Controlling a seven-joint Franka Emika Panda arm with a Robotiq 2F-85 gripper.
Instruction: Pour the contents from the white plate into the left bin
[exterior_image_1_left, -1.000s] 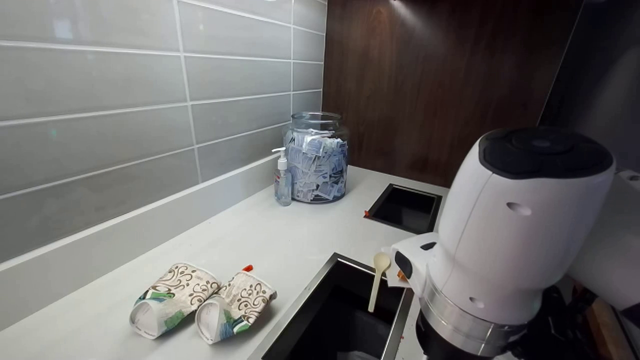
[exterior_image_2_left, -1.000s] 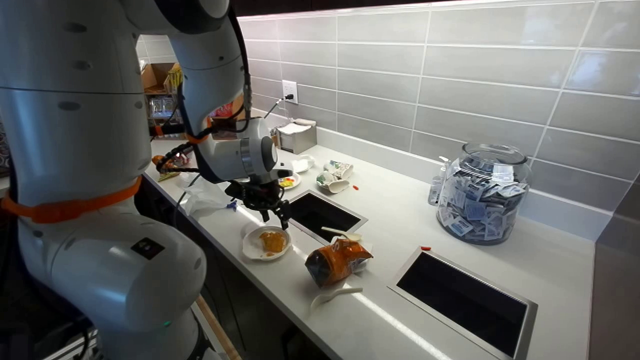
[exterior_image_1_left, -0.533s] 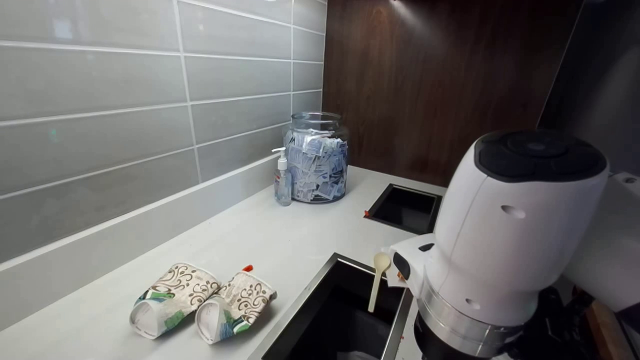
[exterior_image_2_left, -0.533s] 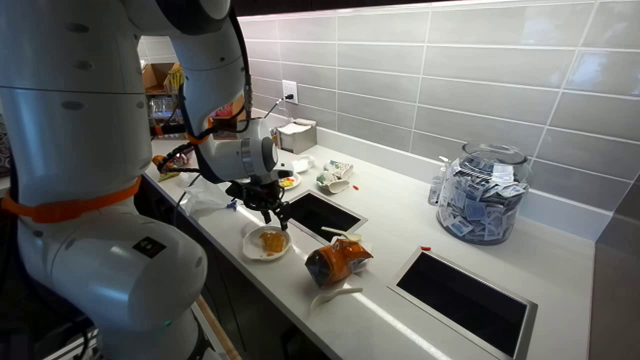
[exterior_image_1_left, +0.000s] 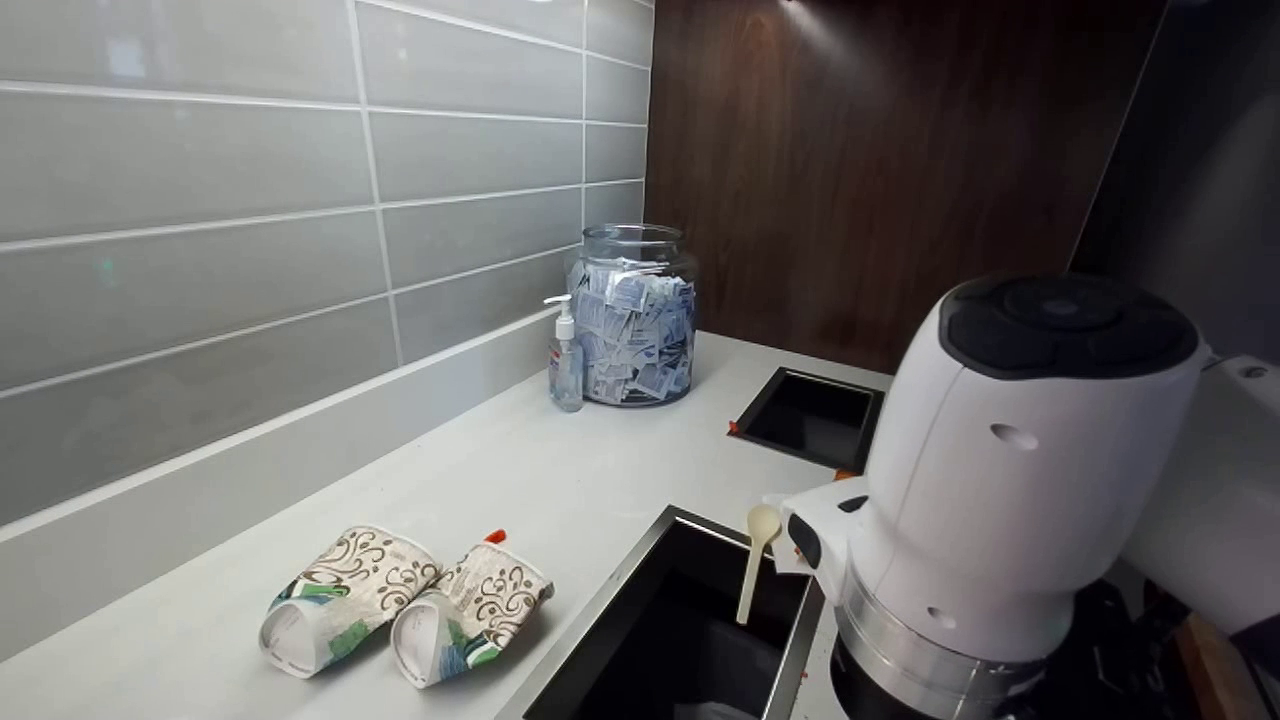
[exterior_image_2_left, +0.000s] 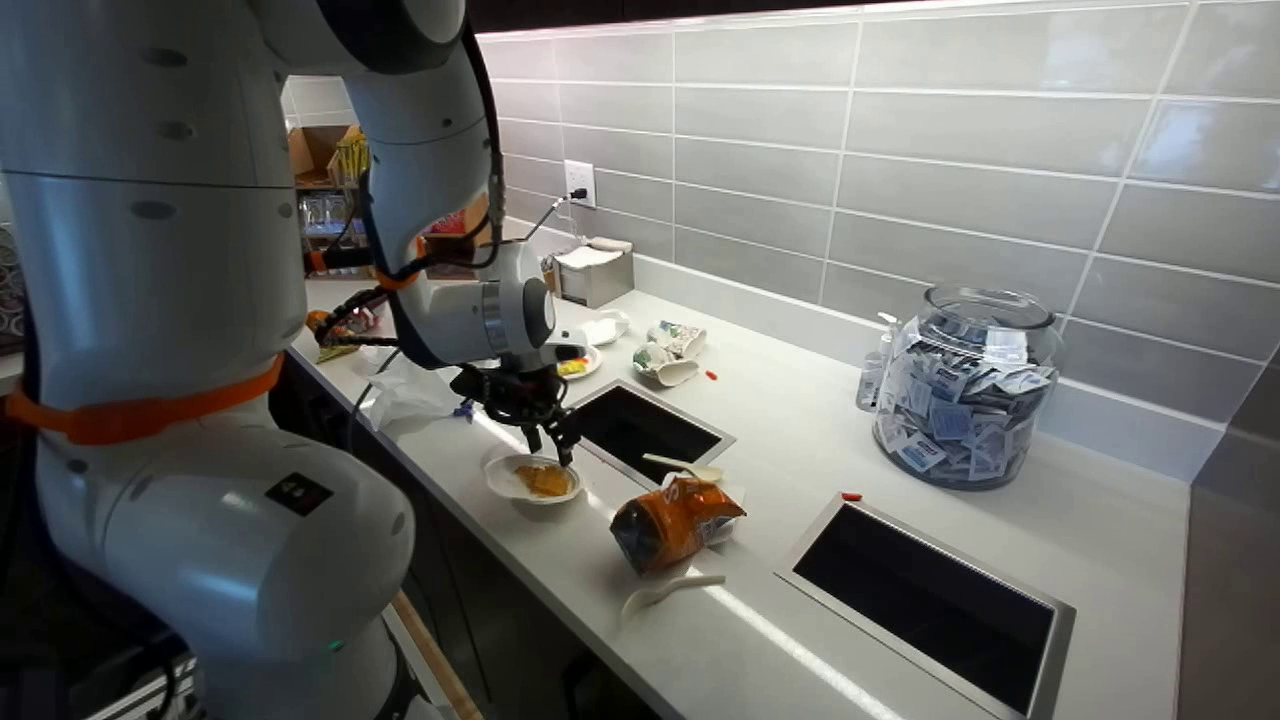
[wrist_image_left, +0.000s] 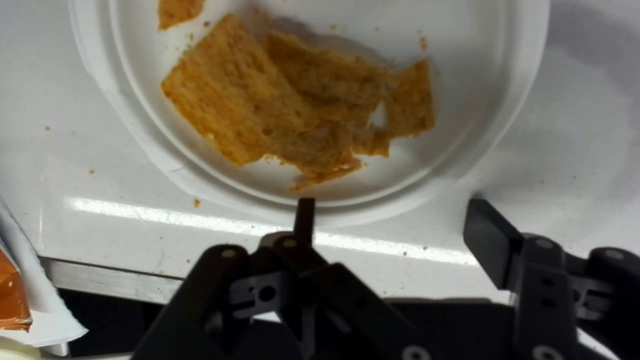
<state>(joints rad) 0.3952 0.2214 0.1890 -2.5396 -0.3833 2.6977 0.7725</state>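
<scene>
Wrist view, upper half of the frame: the white plate (wrist_image_left: 465, 95) sits there with broken chips (wrist_image_left: 280, 100) on it, and the gripper (wrist_image_left: 390, 222) reaches toward it from the bottom edge. Its jaws stand well apart with nothing pinched between them. One tip, near mid-frame, overlaps the plate's near rim; whether it touches or only overhangs, I can't tell. The other finger (wrist_image_left: 492, 240), toward the right, is off the plate, over the counter (wrist_image_left: 575, 210). Everything turns on that rim: the plate lies straight ahead of the fingertips and, being round, has no long axis to match, yet the line between the fingers runs more along the rim's curve than across it. To my eye a sound pinch wants one finger inside the rim and one outside, so a small turn or shift seems due before closing; otherwise the plate may just slide or tip its chips. In an exterior view the left bin (exterior_image_2_left: 645, 425) lies up and right of the plate, and the gripper is on that side, so the carry looks short. An orange bag (exterior_image_2_left: 670, 525) and a spoon (exterior_image_2_left: 705, 472) crowd the bin's lower right edge.
</scene>
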